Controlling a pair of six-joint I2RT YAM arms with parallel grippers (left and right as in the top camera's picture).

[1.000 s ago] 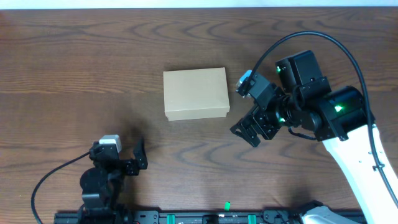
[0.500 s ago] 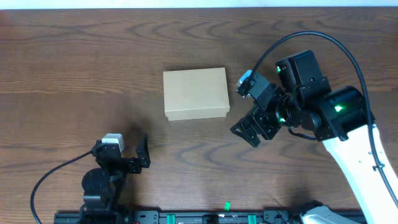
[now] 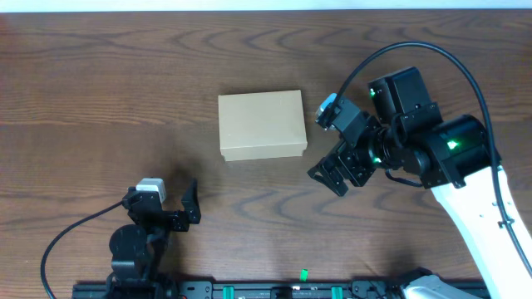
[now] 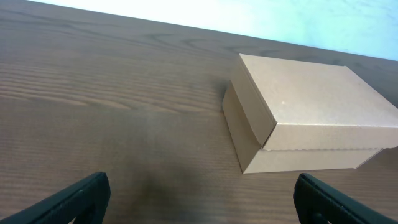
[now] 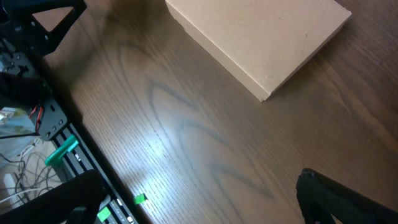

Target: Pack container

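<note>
The container (image 3: 261, 124) is a tan cardboard box with its lid shut, lying flat on the wooden table a little behind the middle. My left gripper (image 3: 162, 202) hovers near the front left, open and empty, well short of the box. From the left wrist the container (image 4: 311, 118) lies ahead to the right, beyond the wide-apart fingers of the left gripper (image 4: 202, 202). My right gripper (image 3: 330, 178) hangs just right of and in front of the box, open and empty. The right wrist view has the container (image 5: 261, 37) at the top, apart from the right gripper (image 5: 199, 199).
A black rail with small green clips (image 3: 303, 272) runs along the table's front edge. The rail (image 5: 56, 124) and loose cables also appear at the left of the right wrist view. The table's far edge (image 4: 155, 22) meets a pale wall.
The left gripper has shifted slightly away from the front edge. The right arm and the box have not moved.
</note>
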